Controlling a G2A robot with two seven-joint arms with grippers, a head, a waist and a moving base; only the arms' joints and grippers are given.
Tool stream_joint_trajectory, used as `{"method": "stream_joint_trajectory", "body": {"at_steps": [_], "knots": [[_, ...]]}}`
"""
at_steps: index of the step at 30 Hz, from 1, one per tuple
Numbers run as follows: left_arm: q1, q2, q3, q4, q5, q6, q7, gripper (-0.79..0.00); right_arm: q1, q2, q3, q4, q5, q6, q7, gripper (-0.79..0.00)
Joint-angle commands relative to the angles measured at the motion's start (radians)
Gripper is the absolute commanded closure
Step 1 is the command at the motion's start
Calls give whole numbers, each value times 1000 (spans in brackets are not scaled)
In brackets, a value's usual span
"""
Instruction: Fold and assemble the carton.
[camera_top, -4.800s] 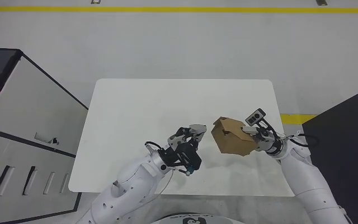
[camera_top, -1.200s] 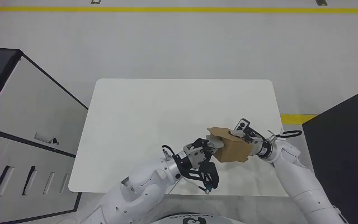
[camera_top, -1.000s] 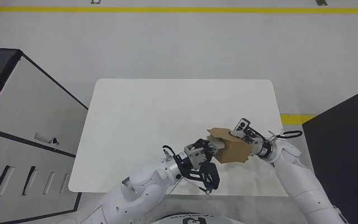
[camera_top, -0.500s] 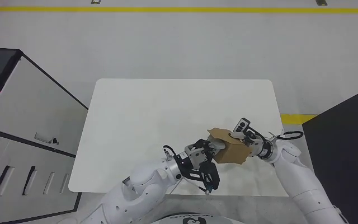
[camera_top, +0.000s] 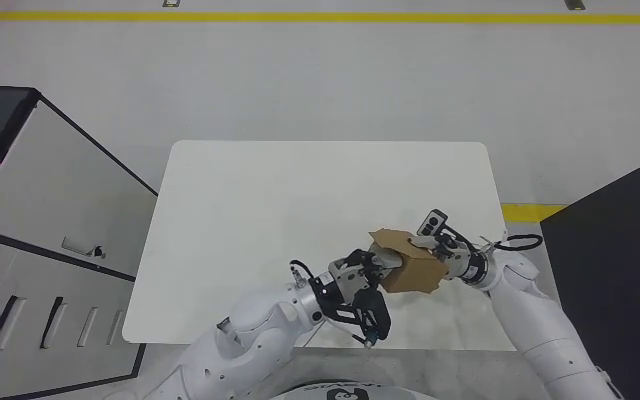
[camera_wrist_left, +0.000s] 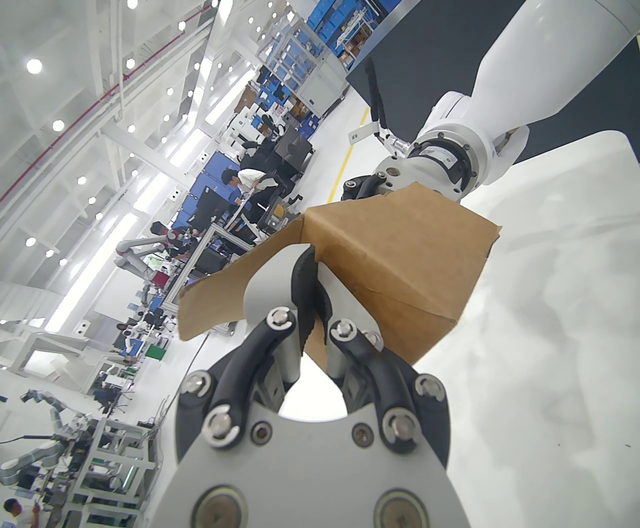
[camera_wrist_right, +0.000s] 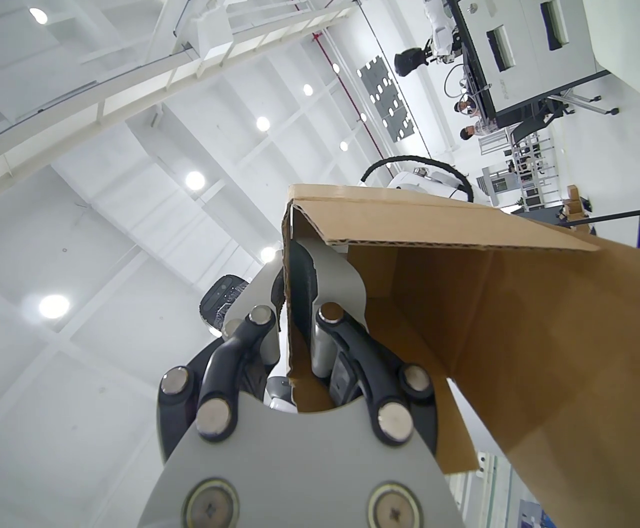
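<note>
One carton (camera_top: 412, 268), over the surface's (camera_top: 300, 200) near right part, gripped from two sides. Left end effector (camera_wrist_left: 311, 267) clenched on a flap (camera_wrist_left: 225, 300); right end effector (camera_wrist_right: 300, 272) clenched on the opposite side. Judged light, thin corrugated board, easily creased: hold beside folds.

White tabletop (camera_top: 300, 200), rectangular, corners rounded. Most of its surface stretches beyond and to the left of the left tool (camera_top: 380, 264). The right tool (camera_top: 438, 250) sits over the near right part, close to the right edge. Faint grey scuffs (camera_wrist_left: 545, 320) mark the surface near the left tool. Carton (camera_top: 410, 266) between the two tools; contact with the tabletop not discernible.
</note>
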Motion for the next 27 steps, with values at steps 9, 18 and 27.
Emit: {"method": "stream_joint_trajectory", "body": {"at_steps": [9, 18, 27], "knots": [[2, 0, -5, -5, -14, 7, -5, 0, -5, 2, 7, -3, 4, 2, 1, 0], [7, 2, -14, -12, -29, 1, 6, 0, -11, 4, 15, -8, 3, -1, -4, 0], [-4, -1, 4, 3, -42, -3, 15, 0, -11, 3, 8, -15, 7, 2, -4, 0]]}}
